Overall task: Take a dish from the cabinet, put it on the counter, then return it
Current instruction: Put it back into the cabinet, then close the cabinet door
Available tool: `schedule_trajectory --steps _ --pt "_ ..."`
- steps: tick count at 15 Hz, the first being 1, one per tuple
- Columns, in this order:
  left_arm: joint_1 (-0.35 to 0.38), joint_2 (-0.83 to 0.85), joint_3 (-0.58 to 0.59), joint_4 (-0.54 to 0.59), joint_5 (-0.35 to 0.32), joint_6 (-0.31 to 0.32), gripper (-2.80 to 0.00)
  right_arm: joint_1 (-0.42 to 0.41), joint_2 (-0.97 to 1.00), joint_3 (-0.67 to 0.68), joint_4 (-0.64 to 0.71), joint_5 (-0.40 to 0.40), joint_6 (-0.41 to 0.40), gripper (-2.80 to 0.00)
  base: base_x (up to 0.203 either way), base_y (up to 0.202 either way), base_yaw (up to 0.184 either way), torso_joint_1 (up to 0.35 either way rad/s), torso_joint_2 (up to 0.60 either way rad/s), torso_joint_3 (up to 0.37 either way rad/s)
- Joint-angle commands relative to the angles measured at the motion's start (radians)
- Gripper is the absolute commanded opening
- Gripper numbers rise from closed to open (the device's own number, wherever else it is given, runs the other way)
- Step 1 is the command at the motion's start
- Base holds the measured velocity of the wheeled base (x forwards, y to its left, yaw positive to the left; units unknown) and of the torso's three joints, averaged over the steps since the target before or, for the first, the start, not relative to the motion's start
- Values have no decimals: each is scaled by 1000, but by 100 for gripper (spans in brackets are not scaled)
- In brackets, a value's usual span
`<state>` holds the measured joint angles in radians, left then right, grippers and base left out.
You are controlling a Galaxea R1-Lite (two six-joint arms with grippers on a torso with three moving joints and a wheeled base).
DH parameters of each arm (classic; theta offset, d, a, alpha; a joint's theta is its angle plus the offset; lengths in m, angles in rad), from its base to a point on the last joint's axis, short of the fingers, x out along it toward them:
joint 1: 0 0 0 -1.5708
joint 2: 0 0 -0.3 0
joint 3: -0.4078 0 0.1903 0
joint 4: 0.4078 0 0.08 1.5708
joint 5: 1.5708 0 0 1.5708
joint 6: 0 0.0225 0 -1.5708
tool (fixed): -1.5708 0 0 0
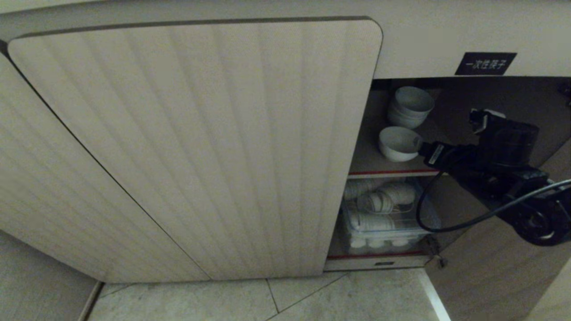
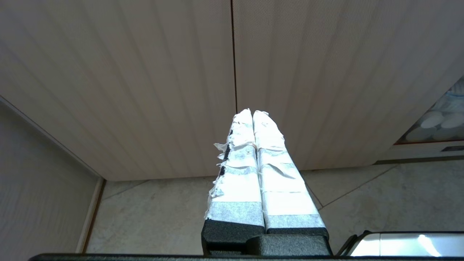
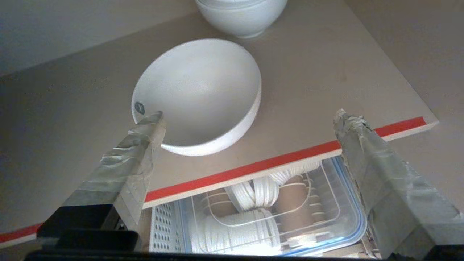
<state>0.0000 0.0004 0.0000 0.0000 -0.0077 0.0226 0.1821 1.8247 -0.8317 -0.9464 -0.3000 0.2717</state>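
Right end effector (image 3: 246, 119): released; my two taped fingers stand wide apart, empty, just in front of the shelf's red edge.
Near finger (image 3: 145, 134): its tip overlaps the dish rim by the small grey mark; contact cannot be confirmed.
Far finger (image 3: 353, 130): over the red edge, well apart from the dish.
Dish (image 1: 399, 143): upright on the upper shelf (image 3: 326, 79), close to the front edge, inside the cabinet (image 1: 446, 40) below the black label (image 1: 485, 63).
Bowl stack (image 1: 409, 107): behind the dish, deeper on the same shelf, near it; whether they touch I cannot tell.
Open room: bare shelf surface lies beside the dish, toward my far finger.
Lower compartment: a clear lidded box (image 1: 388, 218) of ribbed white items sits under the shelf.
Closed door (image 1: 200, 147): its rounded edge bounds the opening on my left.
Left end effector (image 2: 252, 119): clenched, taped fingers pressed together, holding nothing, facing the fluted doors above the tiled floor (image 2: 152, 214).
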Motion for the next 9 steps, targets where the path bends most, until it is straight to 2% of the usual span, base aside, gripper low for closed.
schedule_trajectory --steps 1,2,9 --pt "0 0 0 0 0 0 -280 0 -2 6 -17 -1 0 -119 0 0 0 0 0 0" --pt "0 0 0 0 0 0 -280 0 -6 6 -17 -1 1 -280 0 0 0 0 0 0" --pt "0 0 0 0 0 0 -280 1 -47 54 -18 -1 0 -280 0 0 0 0 0 0"
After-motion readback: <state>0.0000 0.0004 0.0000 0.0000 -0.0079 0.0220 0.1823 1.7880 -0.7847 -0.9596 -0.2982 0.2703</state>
